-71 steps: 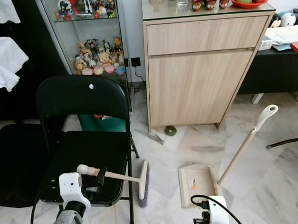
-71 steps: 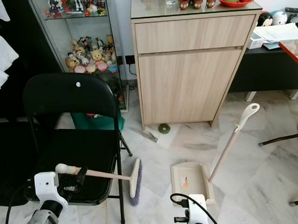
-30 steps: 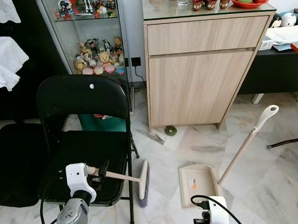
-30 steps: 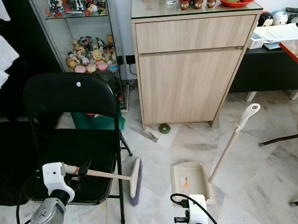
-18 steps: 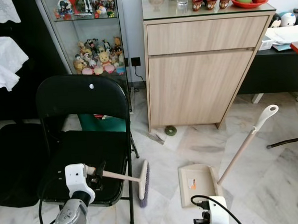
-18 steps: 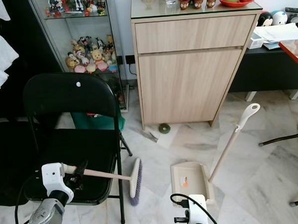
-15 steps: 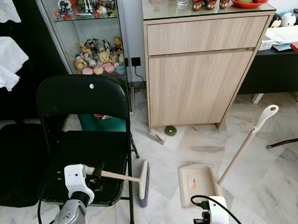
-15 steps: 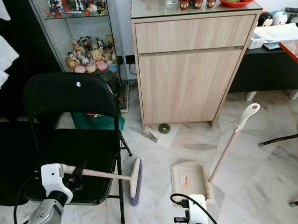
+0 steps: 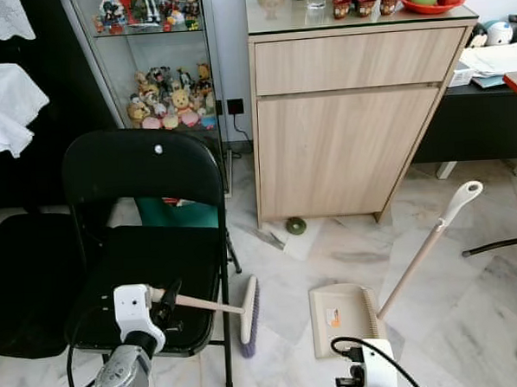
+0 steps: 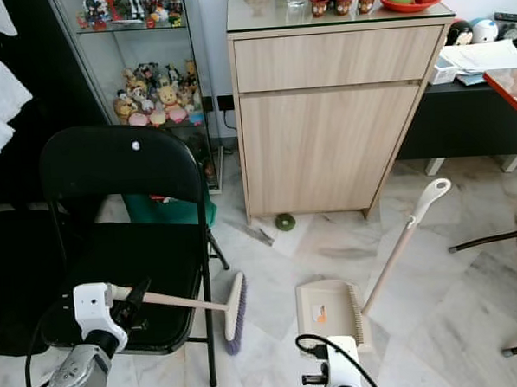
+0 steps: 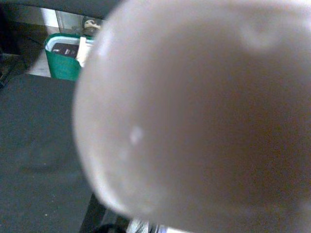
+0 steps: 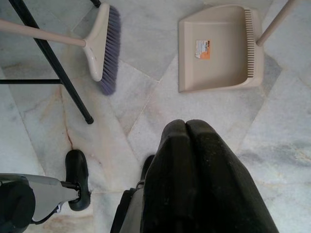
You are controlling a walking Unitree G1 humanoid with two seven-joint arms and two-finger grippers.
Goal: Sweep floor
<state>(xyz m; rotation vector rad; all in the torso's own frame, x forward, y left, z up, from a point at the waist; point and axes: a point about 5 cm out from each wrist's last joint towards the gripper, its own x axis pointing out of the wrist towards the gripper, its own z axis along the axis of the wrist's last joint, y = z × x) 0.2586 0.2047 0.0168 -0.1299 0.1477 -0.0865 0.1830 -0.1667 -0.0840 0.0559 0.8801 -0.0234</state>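
The broom [image 9: 245, 310] is sitting with its purple bristles on the marble floor [image 9: 473, 321], just beside the black folding chair [image 9: 144, 251]. Its long pale handle is reaching out toward nine o'clock, over the chair seat. We are holding that handle near its end with our left claw [image 9: 164, 301], and the two black fingers are pinched tight on it. In our left wrist view the rounded handle end [image 11: 194, 111] is sitting very close and blurry.

The dustpan [image 9: 343, 317] is lying flat on the floor at three o'clock from the broom head, a little apart from it. Its own long handle is leaning up toward two o'clock.

Our right claw [image 12: 187, 128] is hanging low over the floor, near the dustpan, with its two black fingers pressed together and holding nothing.

At twelve o'clock a wooden cabinet [image 9: 342, 128] is standing, and a small round green thing [image 9: 296, 225] is lying on the floor at its foot. At eleven o'clock a glass case [image 9: 152, 60] is showing little toys.
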